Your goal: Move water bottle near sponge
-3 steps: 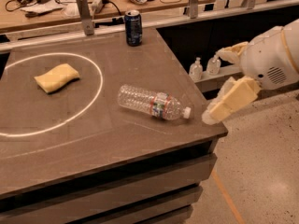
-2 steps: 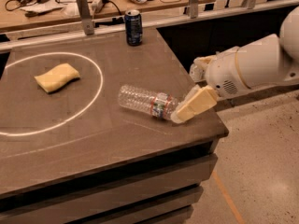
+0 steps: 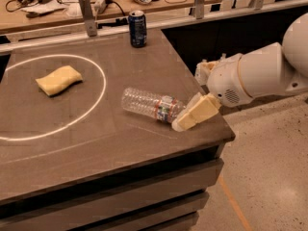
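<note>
Water bottle, tool at its cap

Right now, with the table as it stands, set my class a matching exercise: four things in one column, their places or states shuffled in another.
1. sponge
2. water bottle
3. soda can
4. pincer

A. standing upright at the back
B. at the bottle's narrow end
C. inside the white circle
D. lying on its side

Pairs: 1-C; 2-D; 3-A; 4-B
</note>
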Motion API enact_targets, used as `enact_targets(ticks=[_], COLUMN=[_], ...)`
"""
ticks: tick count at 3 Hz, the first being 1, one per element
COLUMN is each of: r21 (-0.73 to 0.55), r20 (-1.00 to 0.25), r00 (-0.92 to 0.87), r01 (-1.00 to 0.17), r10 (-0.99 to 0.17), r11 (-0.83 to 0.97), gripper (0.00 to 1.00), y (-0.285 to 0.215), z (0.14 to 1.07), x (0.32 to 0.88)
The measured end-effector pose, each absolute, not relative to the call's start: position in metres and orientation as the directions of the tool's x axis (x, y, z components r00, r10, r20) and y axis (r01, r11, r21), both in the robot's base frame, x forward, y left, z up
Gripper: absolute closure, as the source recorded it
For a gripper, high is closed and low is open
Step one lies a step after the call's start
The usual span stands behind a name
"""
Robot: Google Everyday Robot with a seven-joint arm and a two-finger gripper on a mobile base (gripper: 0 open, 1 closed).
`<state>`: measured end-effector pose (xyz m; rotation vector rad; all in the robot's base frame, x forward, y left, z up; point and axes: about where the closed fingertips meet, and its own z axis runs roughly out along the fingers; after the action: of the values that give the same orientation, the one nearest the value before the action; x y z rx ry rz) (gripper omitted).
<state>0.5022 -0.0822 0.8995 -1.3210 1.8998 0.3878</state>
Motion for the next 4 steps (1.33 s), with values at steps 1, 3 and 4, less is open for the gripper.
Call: enact_targets(ticks=[1, 3, 4], r21=[-0.177, -0.158, -0.152], r20=[-0.734, -0.718, -0.702], r00=[-0.149, -0.159, -0.161], r01=[-0.900, -0.911, -0.918], r10=[-0.663, -0.678, -0.693], r11=[0.398, 0.381, 0.367], gripper=[0.00, 0.00, 0.14], y=[-0.071, -0.067, -0.066], z=[0.885, 0.866, 0.856], x=[0.503, 0.506, 0.504])
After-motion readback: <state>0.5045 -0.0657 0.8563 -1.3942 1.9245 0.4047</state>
